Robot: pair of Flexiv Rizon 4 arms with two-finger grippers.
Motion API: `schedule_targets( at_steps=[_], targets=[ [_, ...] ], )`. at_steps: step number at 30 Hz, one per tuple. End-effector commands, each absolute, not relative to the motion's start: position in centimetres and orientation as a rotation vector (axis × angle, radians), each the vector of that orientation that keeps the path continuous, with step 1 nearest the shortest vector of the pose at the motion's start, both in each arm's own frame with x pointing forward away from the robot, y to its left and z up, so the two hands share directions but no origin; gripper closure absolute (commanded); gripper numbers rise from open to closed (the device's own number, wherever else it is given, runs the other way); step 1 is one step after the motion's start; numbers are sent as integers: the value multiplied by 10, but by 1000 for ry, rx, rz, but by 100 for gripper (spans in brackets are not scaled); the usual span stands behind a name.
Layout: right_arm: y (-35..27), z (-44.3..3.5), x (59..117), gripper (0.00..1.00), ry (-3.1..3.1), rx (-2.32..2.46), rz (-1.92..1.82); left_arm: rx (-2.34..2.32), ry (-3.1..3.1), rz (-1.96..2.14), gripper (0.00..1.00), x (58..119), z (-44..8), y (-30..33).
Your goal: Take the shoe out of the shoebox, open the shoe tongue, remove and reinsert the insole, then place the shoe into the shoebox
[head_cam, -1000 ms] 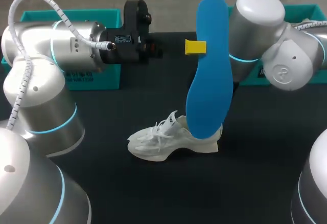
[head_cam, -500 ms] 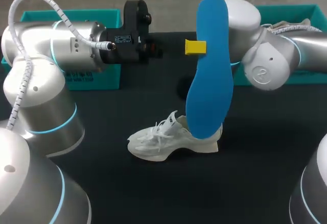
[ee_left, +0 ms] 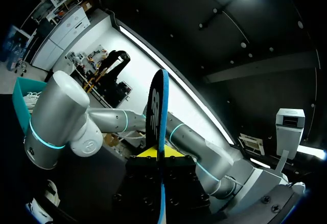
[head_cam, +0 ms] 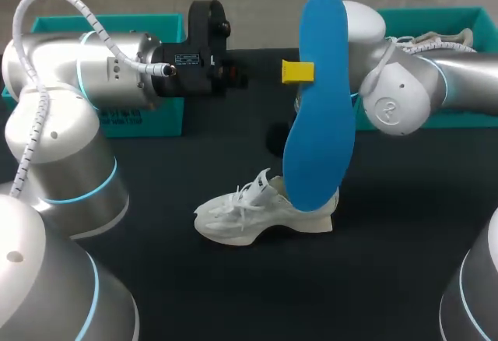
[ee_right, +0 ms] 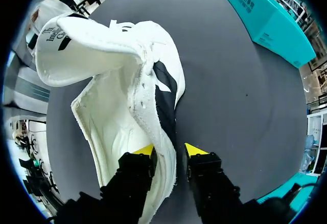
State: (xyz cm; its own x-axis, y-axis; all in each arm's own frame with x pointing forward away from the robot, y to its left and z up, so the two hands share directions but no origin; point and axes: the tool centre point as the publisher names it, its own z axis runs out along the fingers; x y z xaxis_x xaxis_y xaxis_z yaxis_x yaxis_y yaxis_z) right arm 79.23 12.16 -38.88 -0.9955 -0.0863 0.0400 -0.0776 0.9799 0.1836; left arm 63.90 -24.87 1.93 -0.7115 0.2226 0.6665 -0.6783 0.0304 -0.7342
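Note:
My left gripper is shut on a blue insole and holds it upright above the table; in the left wrist view the insole stands edge-on between that gripper's yellow tips. Below it a white shoe rests on the black table, toe to the left. The right arm reaches in behind the insole, which hides its gripper in the head view. In the right wrist view my right gripper straddles the side wall of the shoe, one finger inside the opening and one outside, closing on it.
A teal shoebox stands at the back left behind my left arm. A second teal box at the back right holds another white shoe. In the right wrist view a teal box lies beyond the shoe.
The right arm has swung left and lower, in behind the insole, and its fingers are closing in on the shoe's side wall. The left arm and the insole have not moved.

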Motion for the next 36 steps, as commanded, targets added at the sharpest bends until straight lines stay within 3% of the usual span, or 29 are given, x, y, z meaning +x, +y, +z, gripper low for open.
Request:
schedule_targets(
  at_steps=[1,5,13,23,36],
  targets=[
    [121,-389,792,100,-3080,129,-284,469,-1654,1759,100,638,18,-249],
    [116,-387,785,100,-3063,-13,-269,469,-1654,1759,100,638,18,-249],
    [96,-361,767,100,-2769,-1091,-523,469,-1654,1759,100,638,18,-249],
    [103,-343,755,100,-2584,-1440,-750,469,-1654,1759,100,638,18,-249],
    [110,-341,755,100,-2543,-1375,-844,469,-1654,1759,100,638,18,-249]
  ],
)
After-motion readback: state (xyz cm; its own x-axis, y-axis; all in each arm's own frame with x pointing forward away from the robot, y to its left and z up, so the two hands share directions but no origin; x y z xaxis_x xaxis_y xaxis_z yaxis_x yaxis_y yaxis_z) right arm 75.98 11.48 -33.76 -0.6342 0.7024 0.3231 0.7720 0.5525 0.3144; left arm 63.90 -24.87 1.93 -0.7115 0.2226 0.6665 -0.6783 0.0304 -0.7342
